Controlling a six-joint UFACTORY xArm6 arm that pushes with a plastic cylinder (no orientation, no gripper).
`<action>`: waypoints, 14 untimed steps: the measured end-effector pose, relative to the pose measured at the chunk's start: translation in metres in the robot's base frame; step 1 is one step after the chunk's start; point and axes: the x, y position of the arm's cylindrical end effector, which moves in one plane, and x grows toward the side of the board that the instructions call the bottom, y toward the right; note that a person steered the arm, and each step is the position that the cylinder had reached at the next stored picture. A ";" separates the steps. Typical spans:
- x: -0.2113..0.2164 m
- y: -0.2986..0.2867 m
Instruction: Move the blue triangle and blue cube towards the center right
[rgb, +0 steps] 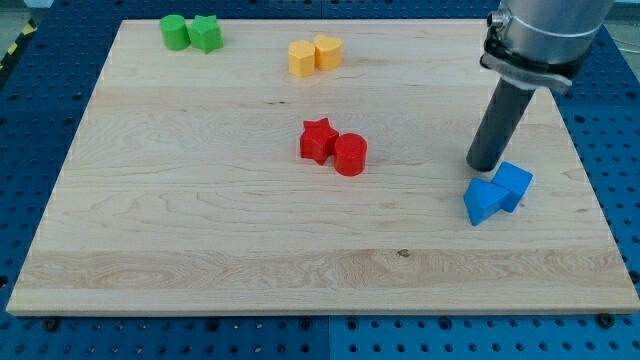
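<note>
The blue triangle and the blue cube lie touching each other at the view's right, a little below the board's middle height. The cube is up and to the right of the triangle. My tip rests on the board just above the triangle and just left of the cube, close to both. The dark rod rises from it to the grey arm at the view's top right.
A red star and a red cylinder sit together at the board's centre. Two yellow blocks lie at the top centre. A green cylinder and a green star lie at the top left. The wooden board rests on a blue perforated table.
</note>
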 end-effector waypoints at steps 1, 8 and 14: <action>0.011 0.031; 0.097 -0.011; 0.111 0.034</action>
